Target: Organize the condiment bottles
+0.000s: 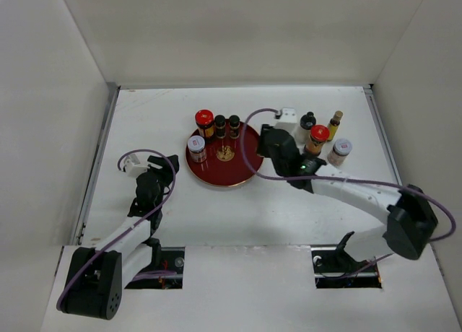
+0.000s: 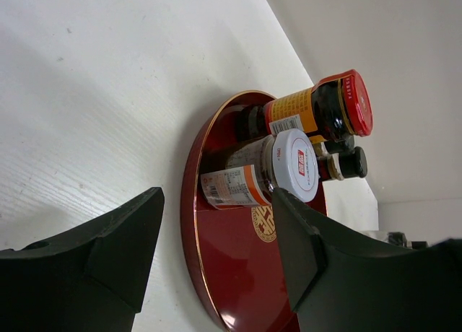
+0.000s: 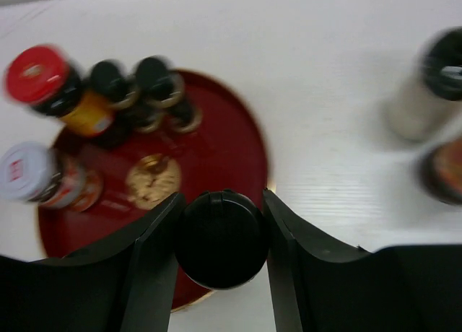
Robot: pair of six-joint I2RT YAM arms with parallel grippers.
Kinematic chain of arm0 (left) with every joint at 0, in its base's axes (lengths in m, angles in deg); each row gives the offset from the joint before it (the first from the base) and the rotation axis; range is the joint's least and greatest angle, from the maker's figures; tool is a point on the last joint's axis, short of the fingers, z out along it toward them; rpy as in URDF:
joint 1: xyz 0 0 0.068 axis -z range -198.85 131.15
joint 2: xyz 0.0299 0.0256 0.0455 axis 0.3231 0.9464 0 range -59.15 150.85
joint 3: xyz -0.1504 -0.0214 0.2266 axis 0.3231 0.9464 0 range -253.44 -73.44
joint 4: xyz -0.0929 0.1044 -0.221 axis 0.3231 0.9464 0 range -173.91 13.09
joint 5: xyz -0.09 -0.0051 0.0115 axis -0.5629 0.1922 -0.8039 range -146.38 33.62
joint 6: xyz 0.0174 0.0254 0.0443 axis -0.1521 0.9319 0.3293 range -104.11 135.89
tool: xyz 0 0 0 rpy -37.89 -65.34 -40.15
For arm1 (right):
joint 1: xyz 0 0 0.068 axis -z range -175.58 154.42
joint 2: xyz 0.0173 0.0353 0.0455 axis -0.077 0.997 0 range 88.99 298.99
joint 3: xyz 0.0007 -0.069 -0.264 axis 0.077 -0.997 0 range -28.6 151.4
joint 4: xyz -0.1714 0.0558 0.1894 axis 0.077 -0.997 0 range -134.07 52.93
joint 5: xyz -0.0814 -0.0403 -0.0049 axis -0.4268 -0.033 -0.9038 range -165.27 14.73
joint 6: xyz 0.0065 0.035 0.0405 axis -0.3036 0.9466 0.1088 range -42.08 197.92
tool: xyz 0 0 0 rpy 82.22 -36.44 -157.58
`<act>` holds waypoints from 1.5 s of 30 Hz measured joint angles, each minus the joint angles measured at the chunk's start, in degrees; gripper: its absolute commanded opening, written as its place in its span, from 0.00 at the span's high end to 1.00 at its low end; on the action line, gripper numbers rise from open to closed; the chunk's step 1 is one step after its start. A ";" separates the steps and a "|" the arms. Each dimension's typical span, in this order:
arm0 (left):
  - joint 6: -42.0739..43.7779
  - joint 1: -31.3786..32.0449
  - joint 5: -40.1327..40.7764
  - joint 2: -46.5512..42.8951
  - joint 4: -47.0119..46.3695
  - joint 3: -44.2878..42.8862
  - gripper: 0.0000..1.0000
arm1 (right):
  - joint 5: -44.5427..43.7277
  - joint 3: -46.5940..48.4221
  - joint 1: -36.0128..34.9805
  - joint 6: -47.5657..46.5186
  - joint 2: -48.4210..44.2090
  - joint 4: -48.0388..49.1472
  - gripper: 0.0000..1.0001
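A red round tray [image 1: 229, 175] holds a brown red-lidded jar [image 1: 204, 121], two tiny dark black-capped bottles [image 1: 220, 125], [image 1: 234, 124] and a white-lidded jar [image 1: 196, 148]. My right gripper [image 1: 269, 144] hovers over the tray's right edge [image 3: 238, 141], shut on a black-capped bottle [image 3: 221, 238]. To its right stand a black-capped bottle [image 1: 307, 121], a slim yellowish bottle [image 1: 334, 124], a red-lidded jar [image 1: 316, 138] and a white-lidded jar [image 1: 340, 151]. My left gripper [image 1: 164, 167] is open and empty just left of the tray [image 2: 231, 274], facing the white-lidded jar [image 2: 289, 166].
White walls enclose the table on the left, back and right. A small white camera mount sits on the right gripper. Purple cables loop off both arms.
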 measured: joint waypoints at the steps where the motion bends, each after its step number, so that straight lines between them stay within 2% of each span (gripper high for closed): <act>1: 0.00 -0.07 0.00 -0.02 0.00 0.00 0.40 | 0.83 2.05 -1.84 -0.55 2.78 1.14 0.64; 5: 0.02 -0.46 -0.02 -0.87 0.48 0.00 0.40 | 3.85 9.81 -8.66 -2.93 14.10 4.11 0.64; 10: 0.00 -1.27 -0.02 -1.20 0.94 0.00 0.40 | 6.99 15.39 -14.08 -4.50 22.67 5.22 0.64; 17: -0.04 -1.99 -0.44 -0.76 1.22 0.00 0.40 | 8.37 22.36 -16.87 -5.33 31.85 6.97 0.63; 22: -0.02 -2.01 -0.50 -0.72 1.22 0.00 0.40 | 8.07 23.15 -17.22 -6.45 36.11 8.68 0.62; 26: -0.04 -2.01 -0.59 -0.72 1.25 0.00 0.40 | 7.87 23.52 -17.16 -6.84 37.20 9.68 0.54; 30: -0.04 -2.01 -0.68 -0.70 1.25 0.00 0.40 | 7.82 24.09 -17.16 -7.06 37.83 10.03 0.38; 34: -0.04 -2.08 -0.70 -0.55 1.25 0.00 0.40 | 7.87 24.24 -17.16 -7.06 38.27 9.99 0.26; 40: -0.04 -2.12 -0.72 -0.55 1.25 0.00 0.40 | 7.96 23.32 -17.16 -7.48 36.37 9.92 0.20; 45: -0.02 -2.12 -0.72 -0.57 1.25 0.00 0.40 | 7.91 17.88 -16.87 -8.37 26.80 10.03 0.20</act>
